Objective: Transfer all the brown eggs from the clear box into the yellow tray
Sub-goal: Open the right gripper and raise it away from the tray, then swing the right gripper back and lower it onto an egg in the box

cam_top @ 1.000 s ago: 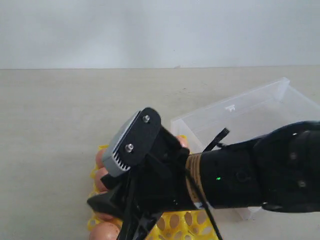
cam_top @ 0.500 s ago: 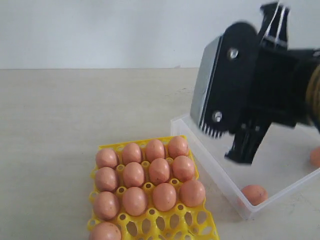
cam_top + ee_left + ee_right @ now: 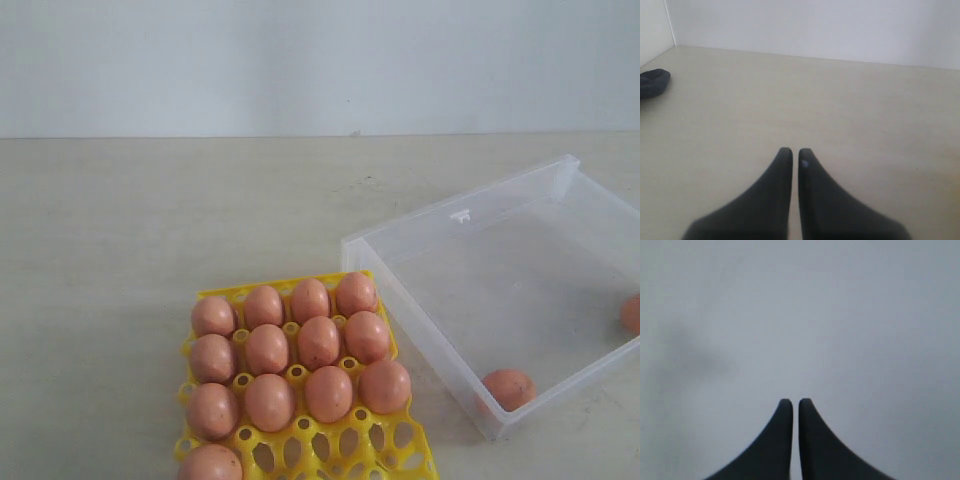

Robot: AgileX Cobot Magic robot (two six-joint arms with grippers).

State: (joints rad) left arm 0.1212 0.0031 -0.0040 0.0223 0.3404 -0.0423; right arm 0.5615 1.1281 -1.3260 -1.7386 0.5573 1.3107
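Note:
Several brown eggs [image 3: 318, 341] fill the sockets of the yellow tray [image 3: 340, 446] at the lower middle of the exterior view. The clear box [image 3: 460, 216] lies to its right with one brown egg [image 3: 509, 388] near its front wall and another egg [image 3: 631, 313] at the frame's right edge. Neither arm appears in the exterior view. My left gripper [image 3: 791, 151] is shut with nothing in it, over bare table. My right gripper [image 3: 792, 401] is shut and empty, facing a plain grey-white surface.
A pale wall runs behind the beige table [image 3: 150, 230]. In the left wrist view a dark object [image 3: 652, 82] lies at the table's far edge near a wall corner.
The right arm, which hung over the tray a second ago, swung up and right over the box and has left the exterior view. Its jaws closed.

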